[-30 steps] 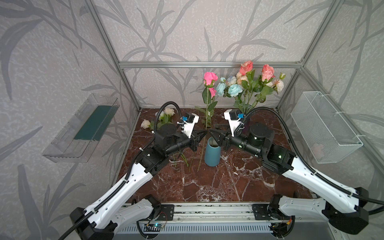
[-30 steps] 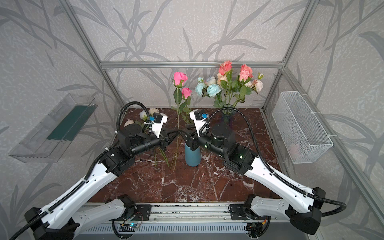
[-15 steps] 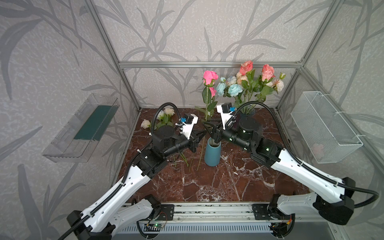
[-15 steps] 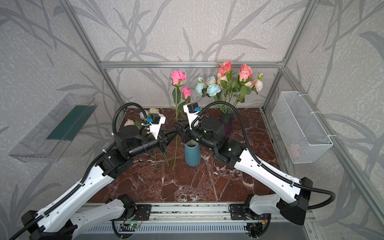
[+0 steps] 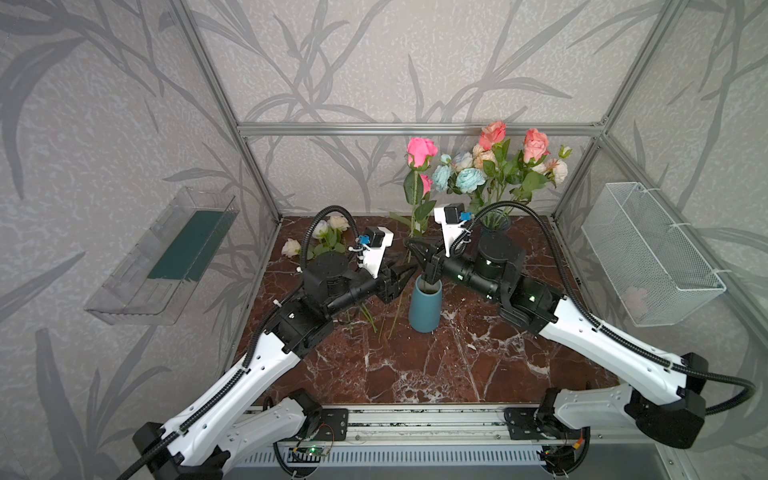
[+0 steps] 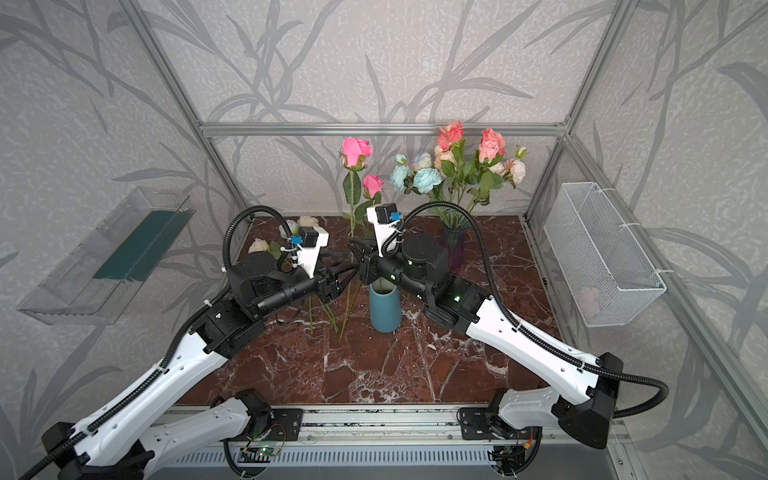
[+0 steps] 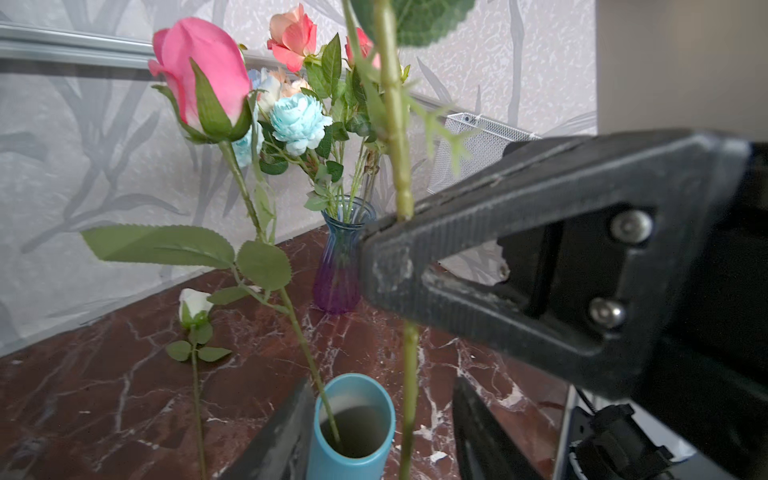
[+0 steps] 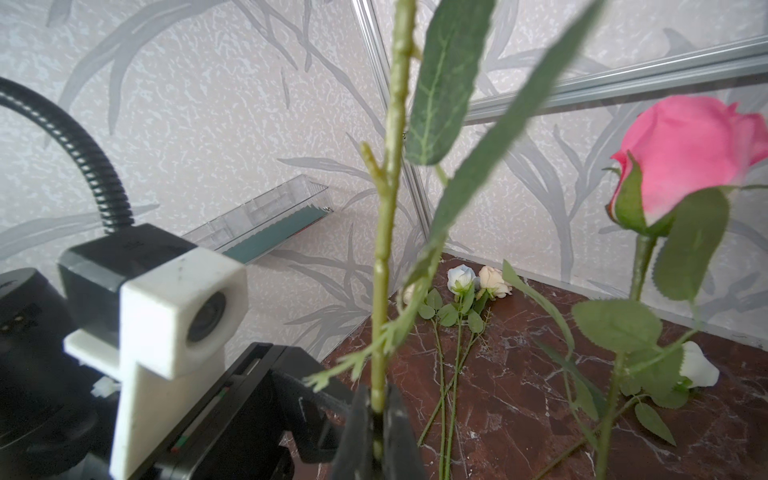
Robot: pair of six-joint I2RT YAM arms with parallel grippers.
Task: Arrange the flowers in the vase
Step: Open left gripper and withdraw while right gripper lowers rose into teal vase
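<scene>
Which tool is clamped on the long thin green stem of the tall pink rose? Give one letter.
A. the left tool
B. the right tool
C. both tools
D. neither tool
B: the right tool has its jaws shut on the long thin green stem, while the left tool stands open, not closed on it.

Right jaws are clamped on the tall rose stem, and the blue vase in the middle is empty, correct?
Not quite. The blue vase is not empty: the left wrist view shows one leafy stem standing in it. The rest holds: the right gripper has its jaws clamped on the tall rose stem, as the right wrist view shows.
</scene>
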